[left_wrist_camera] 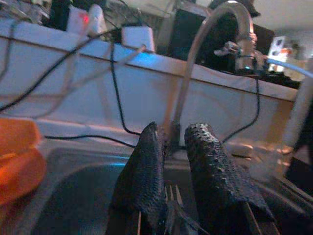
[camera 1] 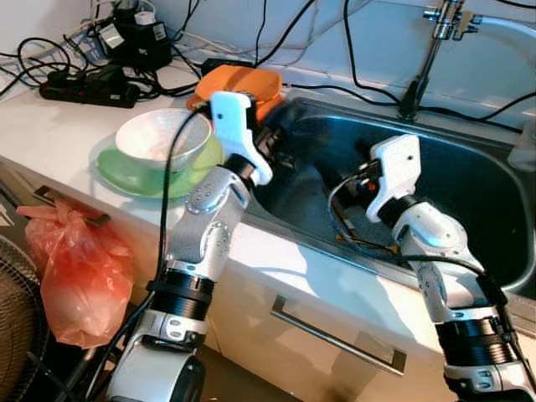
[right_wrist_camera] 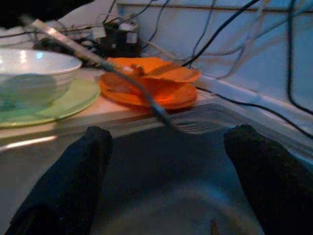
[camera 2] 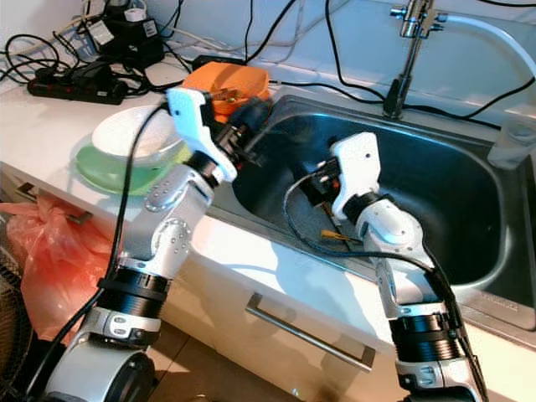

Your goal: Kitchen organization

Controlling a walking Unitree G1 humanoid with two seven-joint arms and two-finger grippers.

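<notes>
A steel sink is set into a white counter, with both robot arms reaching into it from the near side. The left gripper hovers over the basin's ten o'clock corner, its two fingers nearly closed on a fork, whose tines point down and forward; its long axis seems to run along the fingers. Beyond that corner, at about ten o'clock on the counter, a white bowl sits on a green plate, with an orange dish just behind, at eleven. The right gripper is lower in the basin, fingers spread wide and holding nothing, pointing toward those dishes. The left arm is nearer the dishes. Something small and thin lies on the basin floor; I cannot identify it.
</notes>
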